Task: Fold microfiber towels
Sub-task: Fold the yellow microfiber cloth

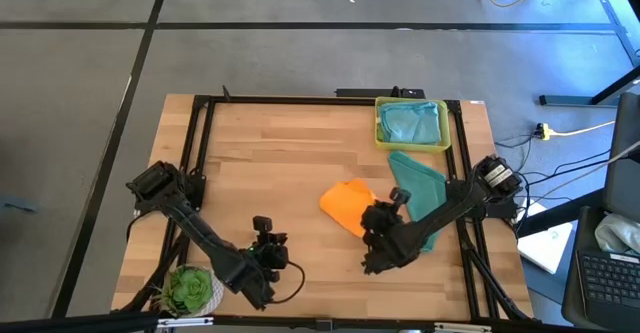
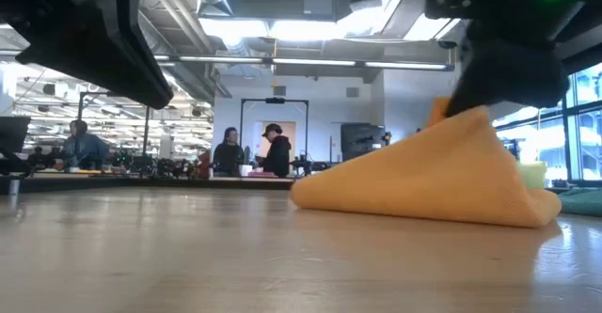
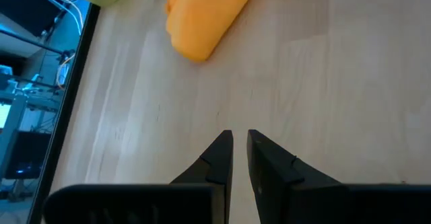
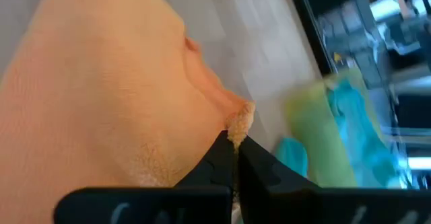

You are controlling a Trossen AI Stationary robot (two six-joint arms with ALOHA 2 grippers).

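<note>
Pinching the orange towel [image 4: 101, 96] in my right jaws [image 4: 234, 143], fingers shut on a corner of it; the cloth rises in a peak under that grip and drapes down onto the surface [image 1: 270, 163], near the middle, toward the right edge. My left jaws [image 3: 240, 140] sit near the front edge, nearly shut with only a thin slit between the fingers, holding nothing, pointed at bare wood with the orange cloth well apart from them.

Surface: pale wood planks, black frame along its edges. Yellow tray [image 1: 381, 123] at the far right corner, light blue towel [image 1: 412, 123] lying in it. Teal towel [image 1: 420, 188] lies on the wood just in front of the tray, along the right edge, partly under my right arm. Small green plant [image 1: 190, 290] at the front left corner.

Room: grey floor, cables and a laptop off the right side. Level view shows a long open workshop, ceiling strip lights, benches, several people [image 2: 273, 153] standing far back.
</note>
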